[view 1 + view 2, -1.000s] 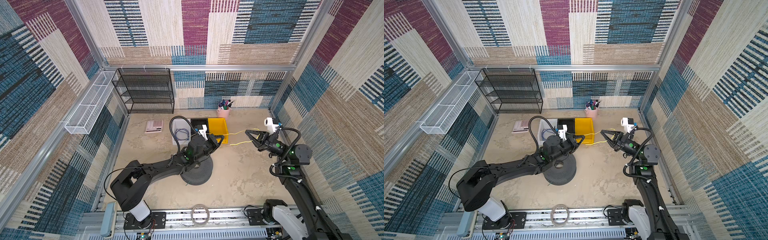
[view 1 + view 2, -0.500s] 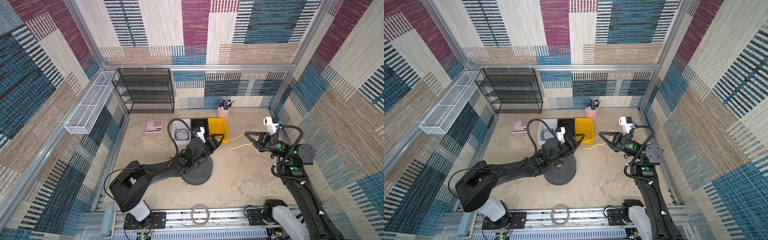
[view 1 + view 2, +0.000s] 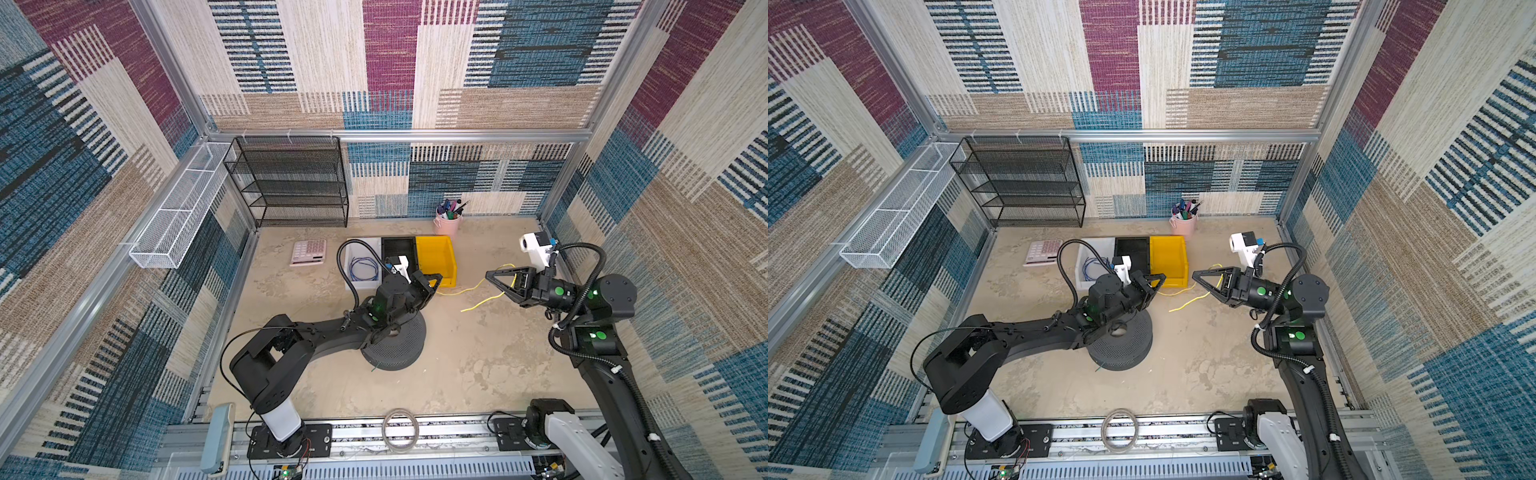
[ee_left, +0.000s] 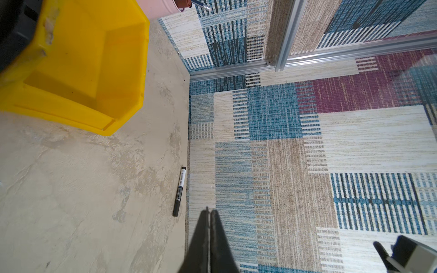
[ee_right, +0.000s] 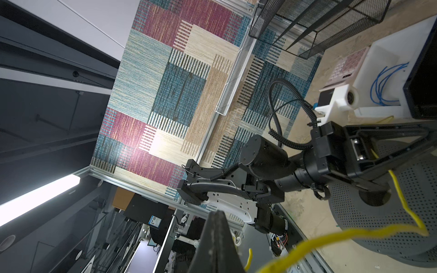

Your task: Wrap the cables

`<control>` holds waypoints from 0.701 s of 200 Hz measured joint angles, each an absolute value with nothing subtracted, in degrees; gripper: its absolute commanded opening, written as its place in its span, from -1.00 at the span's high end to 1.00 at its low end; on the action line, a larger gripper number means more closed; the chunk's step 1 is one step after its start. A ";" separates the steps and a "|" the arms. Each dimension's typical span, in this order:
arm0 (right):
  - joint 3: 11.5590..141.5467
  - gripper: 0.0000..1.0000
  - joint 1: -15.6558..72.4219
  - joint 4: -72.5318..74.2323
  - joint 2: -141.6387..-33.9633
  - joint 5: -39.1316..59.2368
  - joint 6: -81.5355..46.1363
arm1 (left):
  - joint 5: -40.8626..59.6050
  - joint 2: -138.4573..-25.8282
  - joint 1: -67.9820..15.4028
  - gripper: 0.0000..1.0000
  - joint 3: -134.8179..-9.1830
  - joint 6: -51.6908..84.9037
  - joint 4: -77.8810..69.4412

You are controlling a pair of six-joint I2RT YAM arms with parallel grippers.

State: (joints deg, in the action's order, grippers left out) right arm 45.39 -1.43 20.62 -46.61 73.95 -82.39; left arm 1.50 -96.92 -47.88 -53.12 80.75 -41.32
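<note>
**Fig. Bimanual cell, top + wrist views.**

- **Yellow cable** (image 3: 482,302) hung slack above the desk (image 3: 457,374) between the two arms, just in front of the yellow bin (image 3: 434,255).
  - Its long axis ran approx. left–right in both top views.
  - One strand ran through the air from beside the L gripper (image 3: 438,277) up to the R gripper (image 3: 488,274).
  - A second strand hung from the R gripper, clear of the desk. Its free end pointed toward the near-left of the view.
  - In the R wrist view the cable passed close beside the R jaws and on through the frame of the L jaws.
- **L jaws** were clenched, tips pressed together in the L wrist view. Whether they pinched the yellow cable could not be told.
- **R jaws** were likewise clenched, tips meeting. The cable hung off this gripper, but an actual pinch could not be told.
- **Blue cable** (image 3: 363,268) lay as a flat coil of loose loops inside the white bin (image 3: 361,245), well apart from both grippers. The coil showed no single heading.
- **Other items:**
  - A black bin (image 3: 399,249) stood between the white and yellow bins, touching both.
  - A black perforated disc (image 3: 399,349) sat on the desk under the L wrist.
  - A marker (image 4: 179,191) lay on the desk along the wall's foot.
</note>
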 measured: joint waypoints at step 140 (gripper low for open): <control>54.74 -0.30 -2.48 27.97 -54.81 61.80 -88.68 | -1.17 -89.73 -46.89 1.00 -51.96 81.45 -20.91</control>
State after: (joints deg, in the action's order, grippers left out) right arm 54.74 -2.48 27.97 -54.81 61.80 -88.68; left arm -1.17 -89.73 -46.89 -51.96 81.45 -20.91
